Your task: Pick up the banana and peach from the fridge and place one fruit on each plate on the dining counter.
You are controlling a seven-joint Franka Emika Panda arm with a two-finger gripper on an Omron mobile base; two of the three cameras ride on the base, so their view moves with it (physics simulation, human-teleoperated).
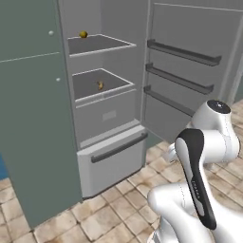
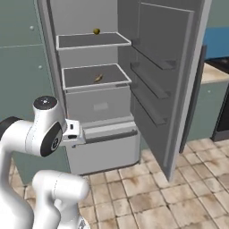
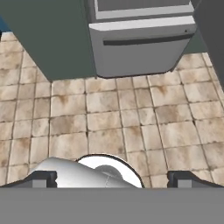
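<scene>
The fridge (image 1: 114, 161) (image 2: 103, 147) stands open in front of me, grey outside and pale grey inside. The banana (image 1: 100, 85) (image 2: 98, 78), small and yellow-orange, lies on its lower shelf. The peach is on the upper shelf; the plates and the dining counter are out of view. My gripper (image 3: 113, 180) is open and holds nothing. It points down at the tiled floor, well short of the fridge's bottom drawer (image 3: 140, 48) and far below the banana. The arm is folded close to the base.
The small olive-yellow peach (image 1: 83, 34) (image 2: 96, 31) sits on the upper shelf. The open fridge door (image 1: 190, 71) (image 2: 165, 80) with its rails juts out on the right. A teal cabinet (image 2: 210, 103) stands beyond it. Tiled floor (image 3: 131, 113) lies before the fridge.
</scene>
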